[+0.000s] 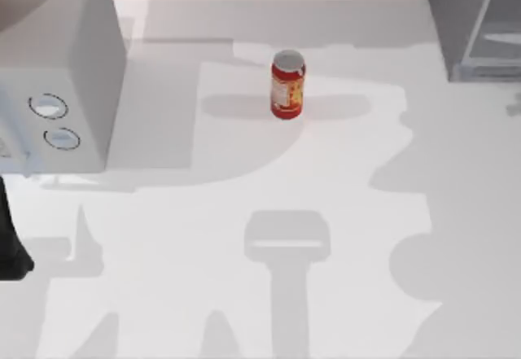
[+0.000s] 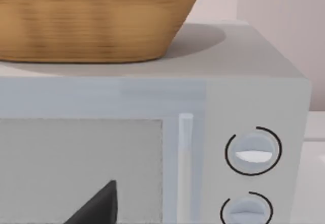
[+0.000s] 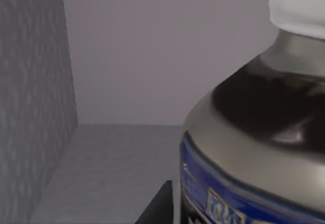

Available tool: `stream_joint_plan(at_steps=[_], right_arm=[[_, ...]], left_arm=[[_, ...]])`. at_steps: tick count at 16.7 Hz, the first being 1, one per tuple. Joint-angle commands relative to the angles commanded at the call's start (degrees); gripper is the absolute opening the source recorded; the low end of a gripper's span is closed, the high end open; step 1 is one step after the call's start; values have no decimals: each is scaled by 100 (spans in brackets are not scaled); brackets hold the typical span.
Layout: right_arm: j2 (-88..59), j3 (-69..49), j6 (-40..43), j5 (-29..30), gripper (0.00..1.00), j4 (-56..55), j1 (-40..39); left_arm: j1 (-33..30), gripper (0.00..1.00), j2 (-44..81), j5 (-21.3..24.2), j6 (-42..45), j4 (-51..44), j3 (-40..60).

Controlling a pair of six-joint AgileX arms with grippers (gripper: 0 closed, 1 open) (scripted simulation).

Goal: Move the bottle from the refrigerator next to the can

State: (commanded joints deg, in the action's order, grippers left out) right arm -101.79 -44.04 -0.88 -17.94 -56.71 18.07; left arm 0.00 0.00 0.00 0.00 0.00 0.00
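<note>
The bottle (image 3: 254, 132) looms close in the right wrist view, mostly grey with a white cap and a blue label. It stands inside the refrigerator (image 3: 35, 107), whose grey speckled wall and floor surround it. A dark part of my right gripper (image 3: 157, 209) sits right beside the bottle's label. From above, the refrigerator (image 1: 480, 25) is at the table's far right corner. The red can (image 1: 287, 84) with its yellow-orange label stands upright at the table's far middle. My left arm (image 1: 12, 245) is parked at the left edge, and my left gripper (image 2: 96, 206) faces the white box.
A white box with two round dials (image 1: 57, 66) fills the far left of the table. In the left wrist view a woven basket (image 2: 91, 16) rests on top of this box (image 2: 254, 82). Open tabletop (image 1: 269, 278) stretches in front of the can.
</note>
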Motion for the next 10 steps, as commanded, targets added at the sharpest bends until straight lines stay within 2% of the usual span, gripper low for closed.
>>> stream_joint_plan(at_steps=[7,10], right_arm=[[176,220,-10,-32,0,-107,0],[-158,35,-3,351,0,-260,-384]], left_arm=[[0,100,0,0,0,0,0],[0,100,0,0,0,0,0]])
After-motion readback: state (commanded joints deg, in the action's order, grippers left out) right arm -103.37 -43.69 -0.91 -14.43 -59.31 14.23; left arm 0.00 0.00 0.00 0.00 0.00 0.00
